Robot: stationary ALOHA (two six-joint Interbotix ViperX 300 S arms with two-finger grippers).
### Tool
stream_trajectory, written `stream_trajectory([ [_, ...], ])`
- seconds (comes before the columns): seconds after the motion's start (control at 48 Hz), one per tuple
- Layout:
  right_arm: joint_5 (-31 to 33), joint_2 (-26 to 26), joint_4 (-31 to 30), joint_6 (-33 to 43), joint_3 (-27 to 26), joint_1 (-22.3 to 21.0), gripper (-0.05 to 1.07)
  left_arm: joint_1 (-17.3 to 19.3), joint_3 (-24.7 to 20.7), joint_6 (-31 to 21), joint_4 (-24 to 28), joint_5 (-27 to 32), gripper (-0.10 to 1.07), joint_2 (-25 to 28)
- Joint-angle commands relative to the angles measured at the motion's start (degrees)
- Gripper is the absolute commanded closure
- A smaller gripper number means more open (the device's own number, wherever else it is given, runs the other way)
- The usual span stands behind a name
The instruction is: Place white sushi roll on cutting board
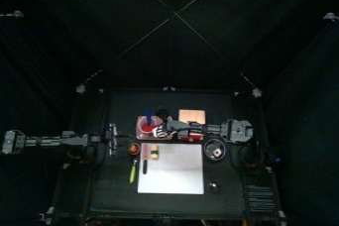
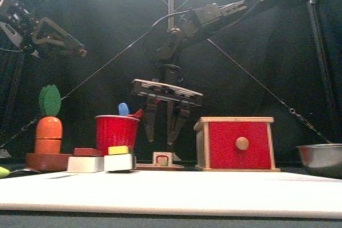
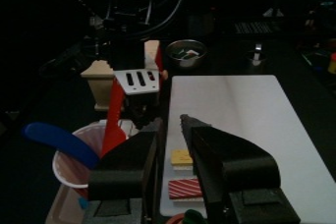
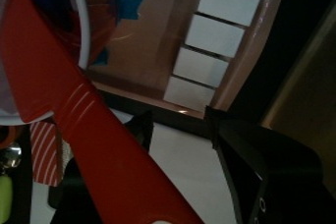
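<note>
Looking down from the top, the flat, matte white cutting board (image 1: 176,170) lies at the tabletop's front middle. From the front, the right fingers (image 2: 175,122) hang wide apart and empty above the stubby white sushi roll (image 2: 162,158), just behind the board's back edge. They should probably descend squarely and pinch softly. In the left wrist view, the left fingers (image 3: 237,164) are parted and hold nothing.

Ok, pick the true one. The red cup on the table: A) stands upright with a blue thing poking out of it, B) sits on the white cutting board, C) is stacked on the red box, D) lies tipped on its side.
A: the front view shows the red cup upright with a blue thing rising from its mouth.
</note>
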Motion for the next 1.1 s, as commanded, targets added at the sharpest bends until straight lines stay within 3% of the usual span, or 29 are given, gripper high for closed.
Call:
stream_trajectory([
  [0.0, 0.1, -1.0, -1.5, 0.1, -2.5, -0.1, 0.20, -0.1, -1.6, 0.1, 0.2, -0.5, 0.31, 0.1],
  [0.5, 3.1, -1.5, -5.2, -0.4, -4.6, -0.1, 0.20, -0.2, -1.8, -0.2, 0.0, -0.5, 0.31, 0.1],
  [0.75, 3.3, -7.5, -4.3, -1.6, -3.2, 0.7, 0.20, -0.2, -2.5, -0.1, -0.1, -0.6, 0.31, 0.1],
  [1.083, 3.4, -13.6, -0.8, -5.4, 2.9, -1.4, 0.20, 0.3, -2.9, -0.4, -0.2, -0.6, 0.31, 0.1],
])
